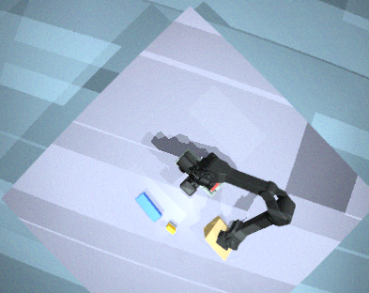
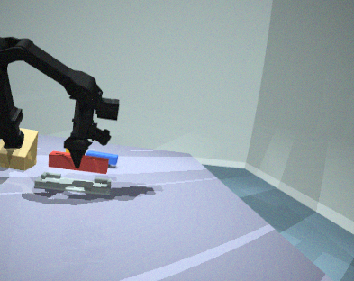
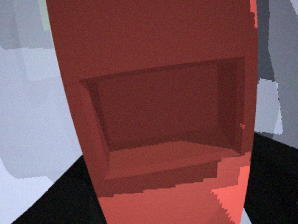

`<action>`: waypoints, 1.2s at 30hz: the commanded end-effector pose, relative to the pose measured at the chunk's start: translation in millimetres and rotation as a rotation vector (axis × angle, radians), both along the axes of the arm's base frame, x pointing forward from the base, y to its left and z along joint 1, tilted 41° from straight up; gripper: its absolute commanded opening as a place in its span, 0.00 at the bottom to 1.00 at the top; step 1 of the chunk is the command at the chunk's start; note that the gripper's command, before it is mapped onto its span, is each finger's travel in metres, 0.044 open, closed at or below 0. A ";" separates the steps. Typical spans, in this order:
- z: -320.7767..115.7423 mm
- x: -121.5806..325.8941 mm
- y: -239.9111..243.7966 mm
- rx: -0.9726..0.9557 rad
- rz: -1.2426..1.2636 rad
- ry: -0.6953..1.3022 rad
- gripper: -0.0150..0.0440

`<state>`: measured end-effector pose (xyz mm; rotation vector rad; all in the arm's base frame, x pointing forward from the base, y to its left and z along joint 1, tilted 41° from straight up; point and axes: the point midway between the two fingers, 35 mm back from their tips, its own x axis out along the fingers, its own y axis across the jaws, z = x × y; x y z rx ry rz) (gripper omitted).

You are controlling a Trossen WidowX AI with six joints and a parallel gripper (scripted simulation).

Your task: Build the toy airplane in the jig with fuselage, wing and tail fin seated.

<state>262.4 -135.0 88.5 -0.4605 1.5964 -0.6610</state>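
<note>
The red fuselage [image 1: 215,188] [image 2: 95,165] [image 3: 150,30] is held near its middle, with its open rectangular socket facing up to the wrist camera. My gripper [image 2: 77,164] [image 3: 161,143] is shut on its sides. In the exterior view the fuselage appears above the pale grey-green jig [image 2: 44,185], roughly along its length; the exact gap is hard to judge. The arm hides most of the jig from the top view. The blue wing [image 1: 148,207] [image 2: 104,156] lies on the table. The small yellow tail fin [image 1: 171,228] lies near it, mostly hidden behind the fuselage in the exterior view.
A tan wedge-shaped block [image 1: 214,229] [image 2: 31,146] stands by the arm's base. The wing and tail fin lie to the side of the jig, between the block and the table's left part in the top view.
</note>
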 end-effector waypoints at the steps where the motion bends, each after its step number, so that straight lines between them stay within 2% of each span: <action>1: 2.1 -0.3 -1.5 -0.006 0.004 -0.003 0.58; 23: 1.9 -0.3 -1.6 -0.006 0.004 -0.003 0.58; 36: -12.7 -2.1 -14.9 -0.005 0.004 -0.003 0.58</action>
